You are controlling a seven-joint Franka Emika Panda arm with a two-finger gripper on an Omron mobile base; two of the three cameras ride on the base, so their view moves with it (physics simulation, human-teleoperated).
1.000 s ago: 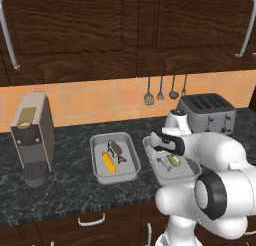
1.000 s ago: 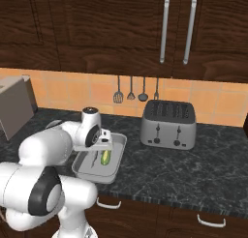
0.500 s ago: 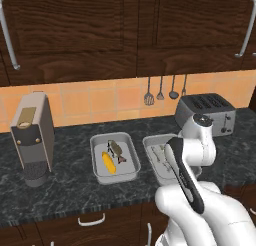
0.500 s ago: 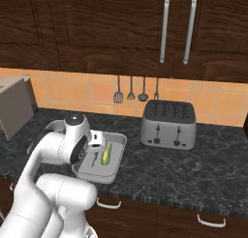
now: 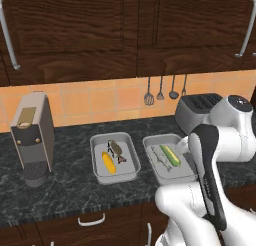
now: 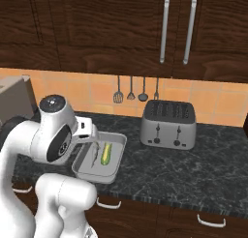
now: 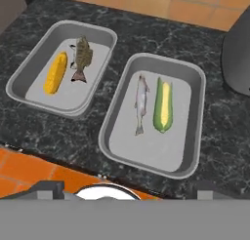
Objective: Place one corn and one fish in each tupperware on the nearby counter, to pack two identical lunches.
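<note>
Sitting side by side near the desk (image 7: 73,136) front edge, left tupperware (image 7: 29,70) holds plain corn (image 7: 55,72) plus dark fish (image 7: 81,57), right tupperware (image 7: 193,131) holds husked corn (image 7: 163,104) plus pale fish (image 7: 141,102); jaws wide apart, empty.

Two shallow light-grey tupperware trays sit side by side on the black-grey marbled counter (image 7: 44,136), close together but apart. In the hand view, the left tray (image 7: 29,70) occupies the upper left and holds the plain yellow-orange corn (image 7: 55,72) beside the dark spiky-finned fish (image 7: 81,58); whether they touch cannot be told. The right tray (image 7: 193,131), at frame centre, holds the pale slender fish (image 7: 141,102) lying parallel to the green-husked corn (image 7: 163,105), just beside it.
</note>
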